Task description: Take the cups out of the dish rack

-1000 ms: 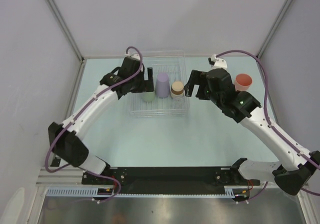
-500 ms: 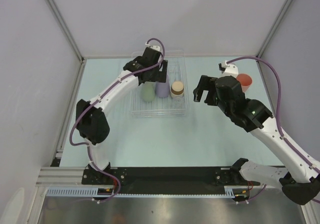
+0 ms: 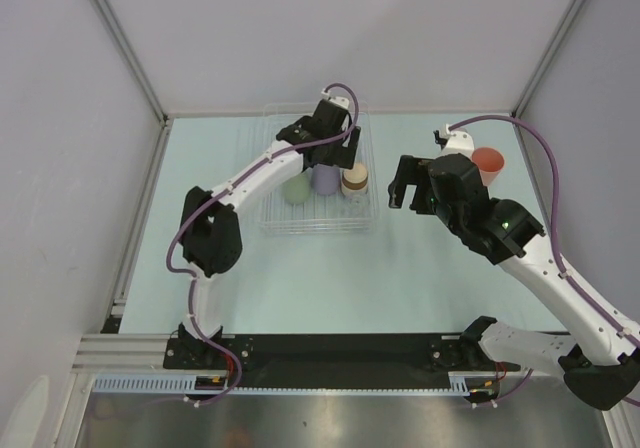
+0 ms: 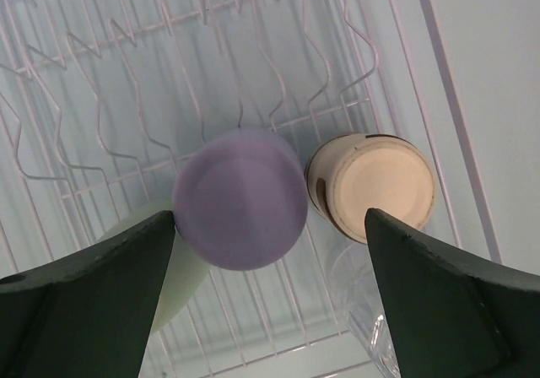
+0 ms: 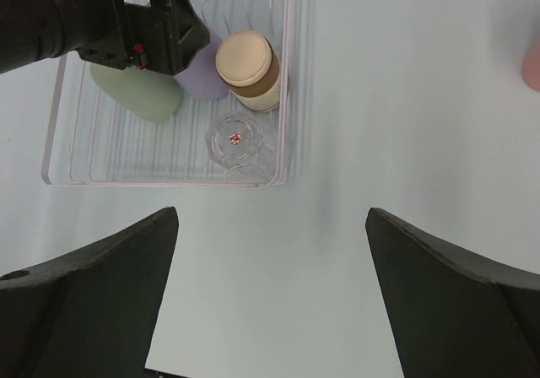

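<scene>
The left gripper (image 4: pixel 270 216) hangs wide open and empty over the lavender cup (image 4: pixel 240 199) in the dish rack (image 5: pixel 169 181). The right gripper (image 5: pixel 270 213), equally open and empty, hovers at the rack's three o'clock, with the pink cup (image 3: pixel 487 163) farther out.

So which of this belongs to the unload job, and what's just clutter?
Job: dish rack, lavender cup, pale green cup, cork-topped cup, salmon-pink cup (already out, on the table).
Not job: near-edge rail, black base bar. Clear round item in the rack: can't tell.
</scene>
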Controlling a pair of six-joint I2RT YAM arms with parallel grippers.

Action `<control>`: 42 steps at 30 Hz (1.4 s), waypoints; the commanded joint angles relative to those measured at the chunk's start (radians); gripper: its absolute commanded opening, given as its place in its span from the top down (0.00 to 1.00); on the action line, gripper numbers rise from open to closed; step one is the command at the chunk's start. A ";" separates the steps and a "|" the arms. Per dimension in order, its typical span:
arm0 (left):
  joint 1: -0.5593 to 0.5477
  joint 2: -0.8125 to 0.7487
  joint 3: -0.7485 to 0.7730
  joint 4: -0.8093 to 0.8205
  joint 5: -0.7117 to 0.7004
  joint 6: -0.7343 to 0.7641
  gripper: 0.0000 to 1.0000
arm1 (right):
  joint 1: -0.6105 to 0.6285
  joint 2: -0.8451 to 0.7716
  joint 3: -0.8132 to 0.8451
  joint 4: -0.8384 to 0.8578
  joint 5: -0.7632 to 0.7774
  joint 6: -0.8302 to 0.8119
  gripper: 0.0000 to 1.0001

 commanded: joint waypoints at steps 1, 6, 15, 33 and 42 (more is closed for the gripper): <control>0.005 0.024 0.063 0.031 -0.025 0.003 0.00 | -0.014 -0.019 -0.001 -0.010 0.004 -0.030 0.00; 0.014 0.043 0.072 0.032 -0.041 -0.024 0.00 | -0.037 -0.025 -0.016 -0.007 -0.016 -0.038 0.00; 0.026 0.081 0.095 0.014 -0.017 -0.035 0.03 | -0.078 -0.026 -0.048 0.018 -0.057 -0.047 0.00; 0.028 0.041 0.071 -0.023 -0.052 -0.049 1.00 | -0.105 -0.059 -0.094 0.036 -0.094 -0.036 0.00; 0.026 -0.092 0.134 -0.026 -0.038 -0.050 1.00 | -0.112 -0.076 -0.104 0.042 -0.065 -0.032 0.00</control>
